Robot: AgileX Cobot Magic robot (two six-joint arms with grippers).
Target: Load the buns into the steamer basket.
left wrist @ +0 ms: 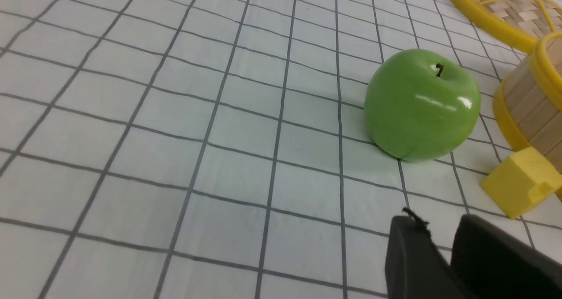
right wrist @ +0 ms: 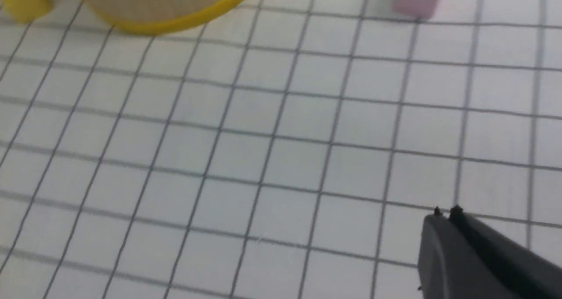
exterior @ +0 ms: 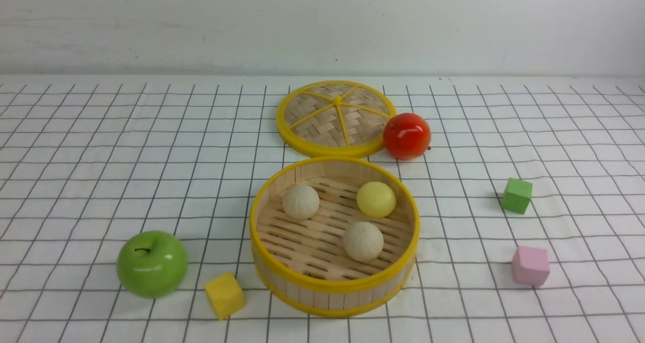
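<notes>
Everywhere, grid-lined tablecloth (exterior: 101,146), white wall (exterior: 201,25)

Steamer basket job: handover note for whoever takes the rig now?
Left gripper: slightly open, empty, low over the cloth near the green apple.
Right gripper: shut, empty, over bare cloth, clear of the steamer basket.
Buns: all three lie on the basket's slat floor, two cream, one yellow.
Done: every bun is in.
Left: nothing for the buns. The lid lies flat behind the basket, off it.
</notes>
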